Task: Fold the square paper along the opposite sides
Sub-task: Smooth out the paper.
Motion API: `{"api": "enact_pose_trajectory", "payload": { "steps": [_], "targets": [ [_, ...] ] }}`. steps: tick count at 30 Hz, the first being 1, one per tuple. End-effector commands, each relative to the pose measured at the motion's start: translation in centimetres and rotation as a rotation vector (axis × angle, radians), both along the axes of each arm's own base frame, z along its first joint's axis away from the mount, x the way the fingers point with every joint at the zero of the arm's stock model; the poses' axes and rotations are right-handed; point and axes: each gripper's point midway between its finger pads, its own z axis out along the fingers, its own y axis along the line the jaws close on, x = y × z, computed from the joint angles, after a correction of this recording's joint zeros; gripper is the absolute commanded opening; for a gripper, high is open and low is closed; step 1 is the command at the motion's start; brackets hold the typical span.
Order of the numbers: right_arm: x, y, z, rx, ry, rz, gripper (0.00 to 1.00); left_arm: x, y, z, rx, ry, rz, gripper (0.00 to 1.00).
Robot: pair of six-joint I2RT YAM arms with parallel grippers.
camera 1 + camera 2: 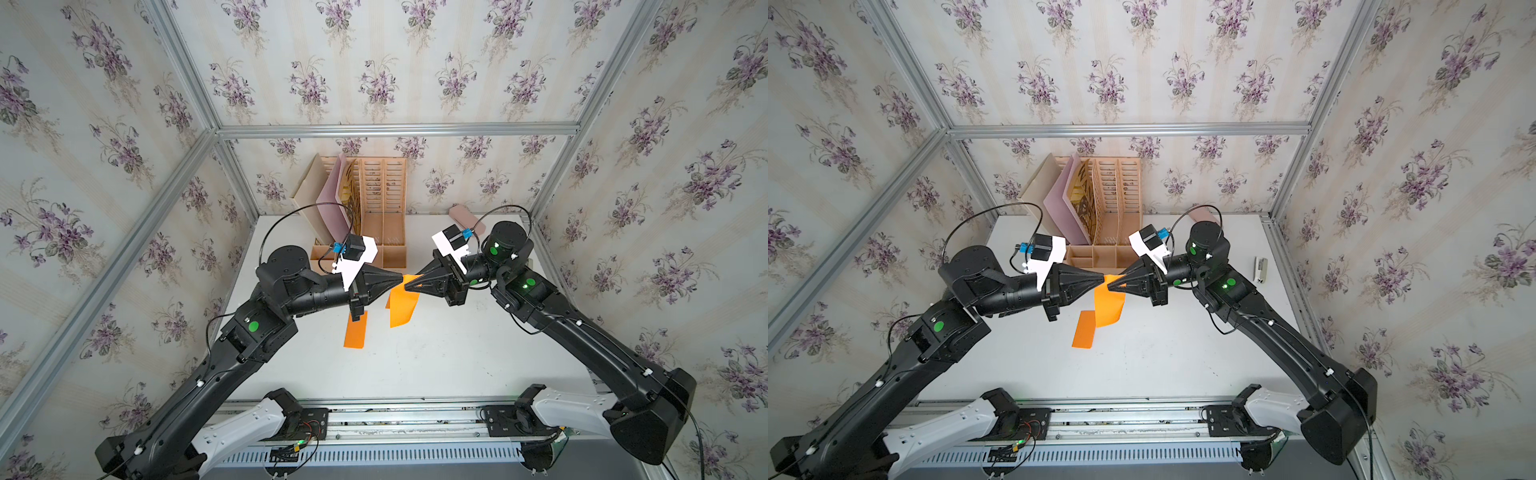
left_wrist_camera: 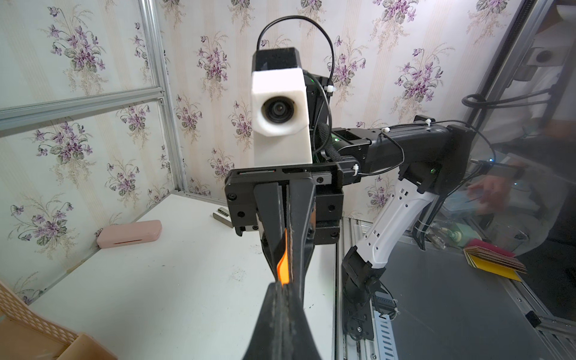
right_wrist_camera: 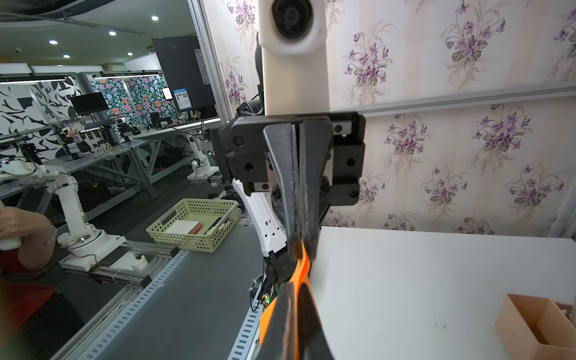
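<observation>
Both top views, paper (image 1: 401, 305) hanging lengthwise downward

Flowered walls (image 1: 395, 62) round a white table (image 1: 415, 365)
Pale wallpaper (image 1: 1121, 50) with purple flowers is covering them, aluminium bars (image 1: 395, 130) are framing them, a wooden file rack (image 1: 382, 208) is standing at the back wall, and ceiling lamps (image 3: 53, 41) are shining in the hall outside.

Both top views look down from high above the left gripper (image 1: 399, 278) and right gripper (image 1: 409, 286). Each wrist view looks from close behind its own, facing the other; both apparently share the paper (image 2: 281, 265).
</observation>
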Motion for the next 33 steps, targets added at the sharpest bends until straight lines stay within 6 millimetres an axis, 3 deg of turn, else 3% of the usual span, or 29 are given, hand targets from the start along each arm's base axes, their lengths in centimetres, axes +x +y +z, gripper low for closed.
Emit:
{"api": "enact_pose_trajectory", "payload": {
  "steps": [1, 5, 12, 14, 17, 24, 26, 28, 29, 31, 33],
  "targets": [
    [0.0, -0.1, -0.1, 0.000, -0.013, -0.001, 0.13, -0.1, 0.4, 1.0, -0.016, -0.045, 0.018, 0.00],
    [0.1, 0.0, 0.1, 0.000, -0.010, -0.002, 0.21, -0.2, 0.5, 1.0, -0.015, -0.046, 0.018, 0.00],
    [-0.2, -0.1, 0.6, 0.010, -0.020, 0.008, 0.19, 0.0, 0.3, 0.5, -0.007, -0.035, 0.014, 0.00],
    [-0.3, -0.2, 0.7, 0.011, -0.022, 0.014, 0.15, 0.1, 0.3, 0.6, -0.008, -0.036, 0.015, 0.00],
    [-0.3, -0.2, 0.6, 0.011, -0.023, 0.014, 0.00, 0.0, 0.2, 0.5, -0.007, -0.035, 0.011, 0.00],
    [-0.4, -0.3, 0.2, 0.006, -0.028, -0.001, 0.00, -0.2, 0.5, 0.9, -0.011, -0.043, 0.019, 0.00],
    [-0.3, -0.4, 0.2, 0.004, -0.030, -0.011, 0.19, -0.3, 0.6, 1.1, -0.013, -0.048, 0.020, 0.00],
    [-0.2, -0.3, 0.0, -0.001, -0.026, -0.010, 0.25, -0.3, 0.7, 1.4, -0.016, -0.050, 0.019, 0.00],
    [-0.1, -0.2, -0.2, -0.003, -0.022, -0.010, 0.21, -0.4, 0.6, 1.4, -0.015, -0.050, 0.016, 0.00],
    [0.0, -0.1, -0.2, -0.005, -0.017, -0.011, 0.00, -0.4, 0.6, 1.4, -0.016, -0.050, 0.015, 0.00],
    [0.1, 0.0, -0.4, -0.009, -0.010, -0.009, 0.00, -0.4, 0.5, 1.5, -0.017, -0.050, 0.013, 0.00]
  ]
}}
